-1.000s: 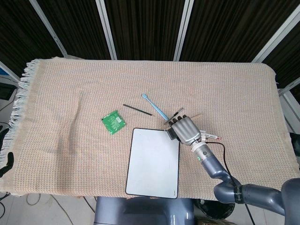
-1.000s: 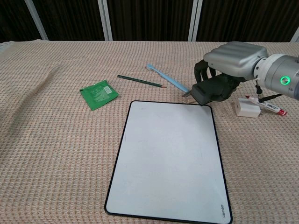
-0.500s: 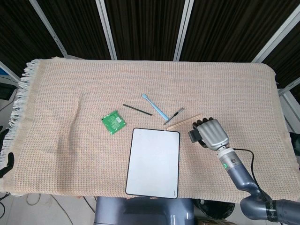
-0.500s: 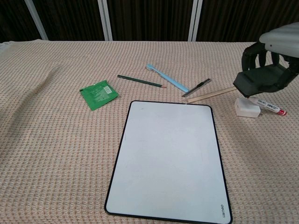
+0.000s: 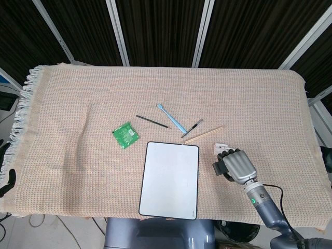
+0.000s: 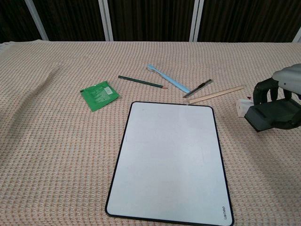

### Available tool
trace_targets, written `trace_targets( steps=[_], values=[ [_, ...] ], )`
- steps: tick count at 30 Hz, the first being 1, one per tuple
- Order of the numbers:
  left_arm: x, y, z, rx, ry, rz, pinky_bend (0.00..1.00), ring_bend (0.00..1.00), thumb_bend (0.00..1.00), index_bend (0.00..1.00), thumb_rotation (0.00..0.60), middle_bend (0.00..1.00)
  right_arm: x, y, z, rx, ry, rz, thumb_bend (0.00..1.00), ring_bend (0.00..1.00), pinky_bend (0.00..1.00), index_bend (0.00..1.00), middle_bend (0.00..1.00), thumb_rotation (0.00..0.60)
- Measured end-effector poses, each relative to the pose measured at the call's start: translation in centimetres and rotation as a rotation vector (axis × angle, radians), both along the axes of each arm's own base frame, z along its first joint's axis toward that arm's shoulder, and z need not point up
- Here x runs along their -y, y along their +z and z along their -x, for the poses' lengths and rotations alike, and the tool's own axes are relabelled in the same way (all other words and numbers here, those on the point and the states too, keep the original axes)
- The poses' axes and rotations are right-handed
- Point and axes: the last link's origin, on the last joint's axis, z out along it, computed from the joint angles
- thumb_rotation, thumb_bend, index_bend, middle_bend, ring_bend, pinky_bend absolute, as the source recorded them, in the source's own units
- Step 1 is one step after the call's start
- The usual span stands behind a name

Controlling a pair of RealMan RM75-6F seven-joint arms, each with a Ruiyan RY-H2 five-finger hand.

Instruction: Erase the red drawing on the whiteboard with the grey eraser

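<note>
The whiteboard (image 5: 169,179) (image 6: 169,160) lies at the front middle of the cloth, and its white surface shows no red marks. My right hand (image 5: 237,165) (image 6: 285,94) grips the dark grey eraser (image 6: 273,117) (image 5: 219,167). It holds the eraser low over the cloth to the right of the board, clear of its frame. Of my left hand (image 5: 5,179) only dark finger-like shapes show at the left edge of the head view, off the table. How those fingers lie is unclear.
Behind the board lie a green packet (image 6: 99,94), a dark pencil (image 6: 142,82), a blue toothbrush (image 6: 168,78), a black pen (image 6: 198,88) and a wooden stick (image 6: 216,94). A small white block (image 6: 241,106) sits just behind the eraser.
My right hand carried the eraser from the board's far right corner out to the right and toward the front edge, off the board. The board and the other items stayed put.
</note>
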Motion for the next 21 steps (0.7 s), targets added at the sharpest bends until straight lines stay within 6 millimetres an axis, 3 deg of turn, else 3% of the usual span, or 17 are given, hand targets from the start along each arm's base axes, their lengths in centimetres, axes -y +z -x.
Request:
trace_targets(
  steps=[21],
  values=[
    [0.0,0.0,0.0,0.001,0.001,0.001,0.0,0.0,0.52,0.07,0.6,0.01,0.6,-3.7,0.9,-0.024,-0.171,0.029,0.39,0.42,0.45,0.48,0.47,0.6]
  ],
)
